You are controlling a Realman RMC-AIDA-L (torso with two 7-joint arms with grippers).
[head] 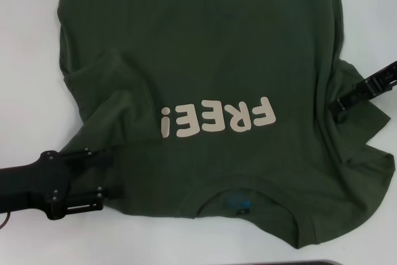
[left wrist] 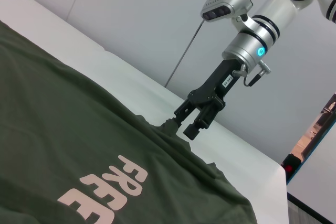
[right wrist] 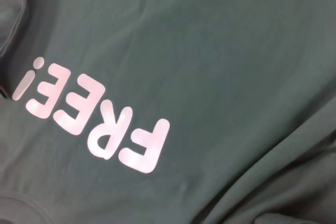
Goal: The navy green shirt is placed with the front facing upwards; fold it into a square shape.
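The navy green shirt (head: 205, 48) lies front up on the white table (head: 25, 60), its collar toward me and the cream "FREE!" lettering (head: 217, 118) upside down. My left gripper (head: 110, 177) sits low at the near left shoulder edge, fingers spread apart and open along the cloth's border. At the right sleeve my right gripper (head: 340, 105) is open at the cloth, with creases running toward it. From the left wrist view, the right gripper (left wrist: 188, 123) is open at a small raised peak of the shirt (left wrist: 63, 129). The right wrist view shows only the shirt (right wrist: 210, 51) and its lettering.
Bare white table (left wrist: 236, 150) lies to the left and right of the shirt. The left sleeve (head: 93, 79) is creased inward. A dark edge (head: 322, 262) shows at the near side of the table. A grey wall (left wrist: 131, 19) stands behind the table.
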